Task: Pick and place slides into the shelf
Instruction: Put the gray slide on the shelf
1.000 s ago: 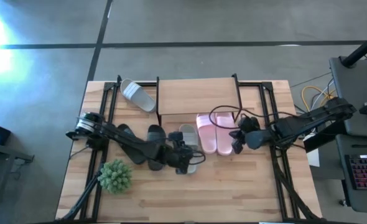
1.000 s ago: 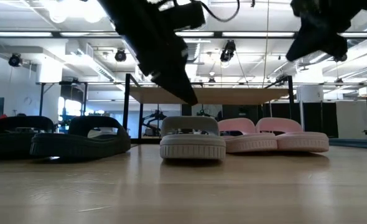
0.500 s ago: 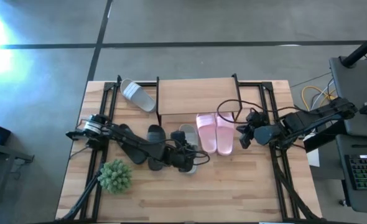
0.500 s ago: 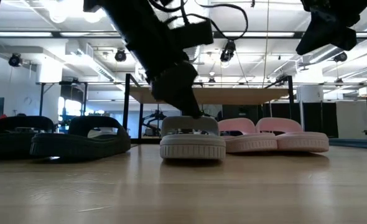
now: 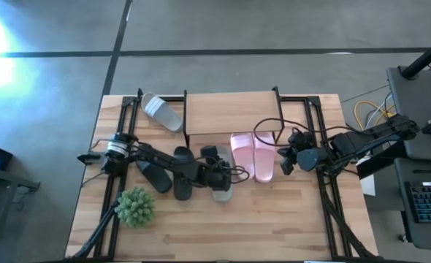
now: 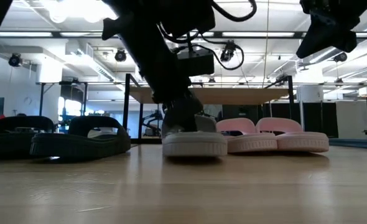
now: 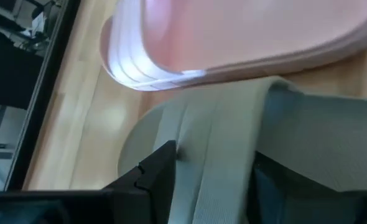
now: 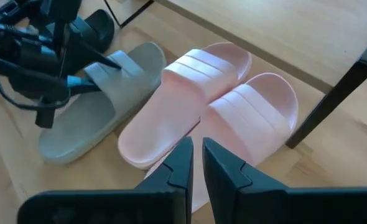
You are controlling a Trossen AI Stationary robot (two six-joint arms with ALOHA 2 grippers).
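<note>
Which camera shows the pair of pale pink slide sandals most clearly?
The right wrist view: both pale pink slide sandals lie side by side, one partly hidden by the right gripper. The high view shows them small; the low view only edge-on; the left wrist view only part of one.

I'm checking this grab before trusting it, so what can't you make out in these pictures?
- High view: the left gripper covers the strap of the light grey-white slide sandal; contact is hidden.
- Left wrist view: that sandal is cut off by the frame's edges.
- Low view: the right gripper is cut off by the top edge.
</note>
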